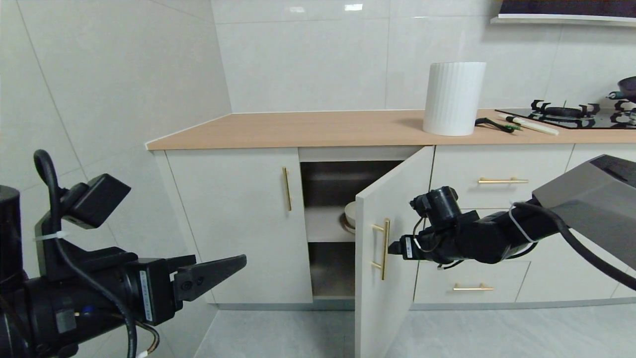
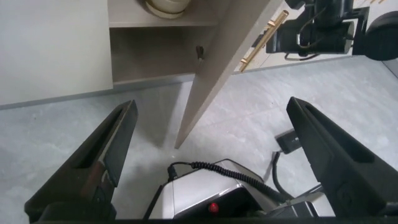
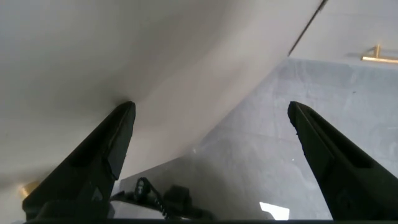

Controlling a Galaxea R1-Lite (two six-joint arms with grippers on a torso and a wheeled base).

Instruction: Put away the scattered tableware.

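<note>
A pale bowl (image 1: 350,215) sits on the middle shelf inside the open cabinet (image 1: 330,199); its underside shows too (image 2: 164,6). The cabinet door (image 1: 385,233) stands swung outward with a gold handle (image 1: 382,248). My right gripper (image 1: 395,247) is at the door's outer face just beside that handle, fingers open (image 3: 211,115) with the door panel (image 3: 124,56) close in front. My left gripper (image 1: 238,261) hangs low at the left, open and holding nothing (image 2: 211,109), away from the cabinet. Chopsticks (image 1: 527,124) and a black-handled utensil (image 1: 494,124) lie on the counter.
A white ribbed cylinder (image 1: 453,98) stands on the wooden countertop (image 1: 308,129), with a gas stove (image 1: 571,113) at the far right. Drawers with gold handles (image 1: 502,181) lie behind my right arm. A closed door (image 1: 238,219) is left of the opening. Grey tiled floor (image 1: 298,333) spreads below.
</note>
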